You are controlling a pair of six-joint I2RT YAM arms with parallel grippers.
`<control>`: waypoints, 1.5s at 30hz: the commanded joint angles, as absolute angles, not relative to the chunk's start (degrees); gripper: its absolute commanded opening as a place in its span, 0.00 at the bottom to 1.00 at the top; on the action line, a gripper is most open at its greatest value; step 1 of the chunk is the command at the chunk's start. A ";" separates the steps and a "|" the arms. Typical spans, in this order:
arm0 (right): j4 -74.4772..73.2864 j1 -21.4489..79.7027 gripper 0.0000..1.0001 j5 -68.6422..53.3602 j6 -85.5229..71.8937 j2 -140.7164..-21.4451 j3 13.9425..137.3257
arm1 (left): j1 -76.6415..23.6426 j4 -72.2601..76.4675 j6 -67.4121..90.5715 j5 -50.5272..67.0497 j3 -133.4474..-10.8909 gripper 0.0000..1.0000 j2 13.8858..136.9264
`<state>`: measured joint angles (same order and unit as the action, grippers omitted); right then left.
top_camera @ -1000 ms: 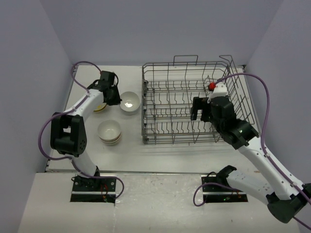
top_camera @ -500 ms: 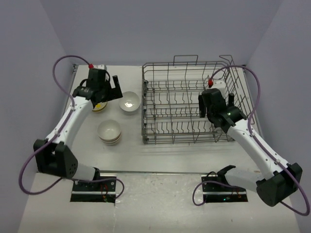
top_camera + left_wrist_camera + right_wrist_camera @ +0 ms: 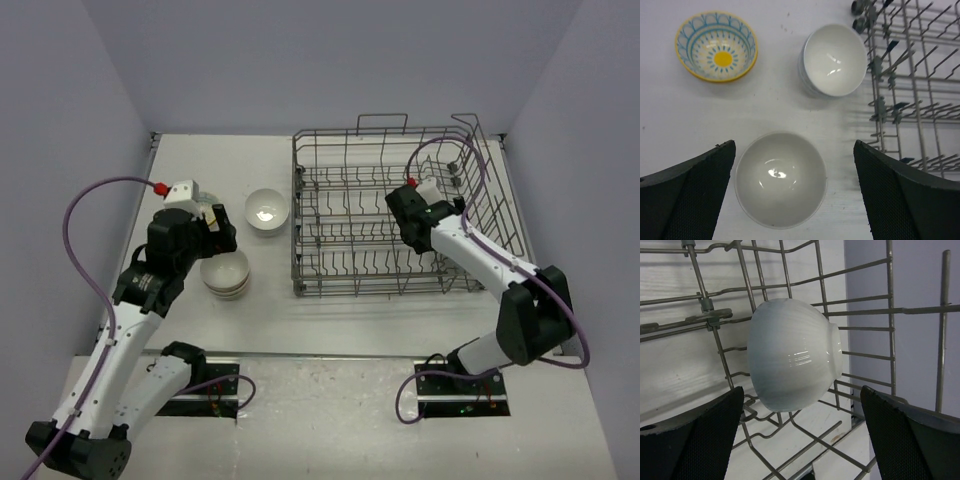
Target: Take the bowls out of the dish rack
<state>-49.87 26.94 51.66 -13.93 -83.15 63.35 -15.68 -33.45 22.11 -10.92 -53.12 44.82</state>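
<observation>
Holding nothing: left jaws wide over a round white ceramic bowl [image 3: 781,178], right jaws wide before another white bowl [image 3: 792,355] in the grey wire rack [image 3: 710,316].

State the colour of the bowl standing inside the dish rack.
Plain glossy white; the bowl shows best in the right wrist view.

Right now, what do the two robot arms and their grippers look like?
Both the left arm and right arm have white links with black joints. A purple cable loops along each, ending at a red plug near the wrist. The left gripper and right gripper each have two broad, black, finely textured fingers.
</observation>
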 commanded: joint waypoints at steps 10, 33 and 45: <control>-51.76 25.75 0.99 59.66 -15.03 -91.23 64.25 | -15.82 -29.44 19.34 -5.71 -47.81 1.00 40.70; -49.39 21.45 0.96 56.86 -11.16 -92.37 66.44 | -16.26 -28.48 18.90 -3.16 -47.11 1.00 39.81; -50.54 19.07 0.97 55.20 -10.11 -92.38 71.10 | -16.43 -28.13 18.72 -2.02 -46.93 1.00 39.55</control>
<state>-51.29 20.32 54.28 -10.48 -93.36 67.31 -15.94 -30.83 20.27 -3.11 -47.09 40.18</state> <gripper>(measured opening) 0.968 0.997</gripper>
